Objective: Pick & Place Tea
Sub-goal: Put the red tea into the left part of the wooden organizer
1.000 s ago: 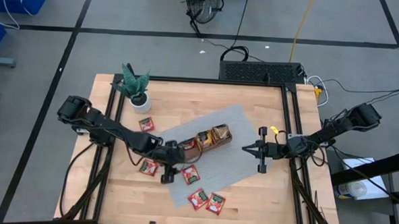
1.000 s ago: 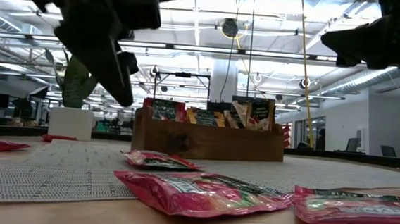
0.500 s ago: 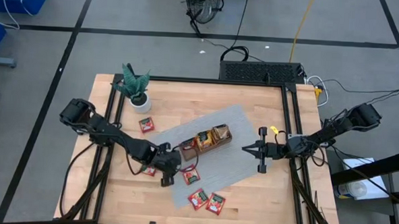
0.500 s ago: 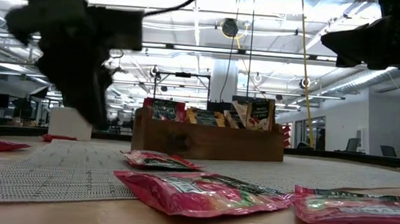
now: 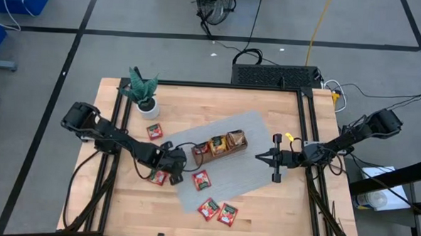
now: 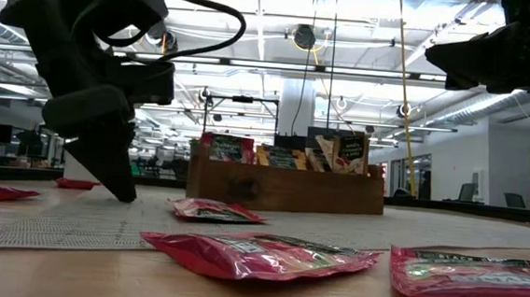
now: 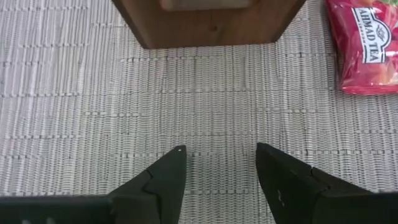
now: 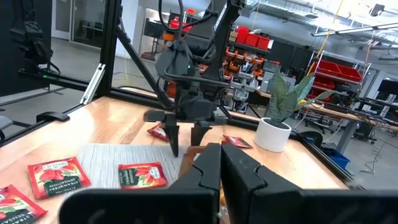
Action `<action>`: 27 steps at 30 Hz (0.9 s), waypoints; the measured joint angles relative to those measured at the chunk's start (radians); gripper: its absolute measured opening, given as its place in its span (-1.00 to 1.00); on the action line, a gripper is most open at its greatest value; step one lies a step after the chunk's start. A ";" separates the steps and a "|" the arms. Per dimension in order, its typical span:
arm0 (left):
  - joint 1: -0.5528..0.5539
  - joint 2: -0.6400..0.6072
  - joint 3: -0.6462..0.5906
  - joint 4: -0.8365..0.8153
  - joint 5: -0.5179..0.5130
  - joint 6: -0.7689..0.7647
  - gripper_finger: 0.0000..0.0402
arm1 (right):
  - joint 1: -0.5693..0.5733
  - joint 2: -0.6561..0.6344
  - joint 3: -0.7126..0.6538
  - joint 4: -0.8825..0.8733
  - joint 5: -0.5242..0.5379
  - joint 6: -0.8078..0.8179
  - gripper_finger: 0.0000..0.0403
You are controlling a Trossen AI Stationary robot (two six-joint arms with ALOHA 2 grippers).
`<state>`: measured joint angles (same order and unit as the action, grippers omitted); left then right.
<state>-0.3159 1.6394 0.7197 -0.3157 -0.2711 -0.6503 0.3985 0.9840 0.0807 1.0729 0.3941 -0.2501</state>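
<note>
While my right gripper [image 5: 259,157] waits pinched together above the mat's [image 5: 256,134] right edge, my left gripper [image 7: 219,163] stands spread and empty on the mat beside the wooden tray [image 5: 218,146], with 2 red sachets [image 5: 201,179] near it and 2 [image 5: 217,211] by the tabletop's [image 5: 278,206] front edge.

You see loose red tea sachets [image 5: 201,179] lying flat: one on the grey mat, two side by side near the table's front edge, two more left of the mat; others stand upright in the wooden tray.
</note>
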 joint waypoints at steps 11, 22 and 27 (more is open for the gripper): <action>0.005 0.002 -0.001 -0.060 -0.030 0.090 -0.03 | 0.000 0.000 0.000 0.000 0.001 -0.001 -1.00; 0.045 -0.005 -0.005 -0.190 -0.205 0.086 -0.03 | 0.000 0.000 0.000 0.000 0.001 0.001 -1.00; 0.065 -0.003 -0.001 -0.195 -0.244 0.141 -0.03 | 0.000 0.000 0.000 0.000 0.001 0.001 -1.00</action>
<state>-0.2509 1.6360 0.7183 -0.5112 -0.5149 -0.5092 0.3985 0.9840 0.0803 1.0729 0.3950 -0.2489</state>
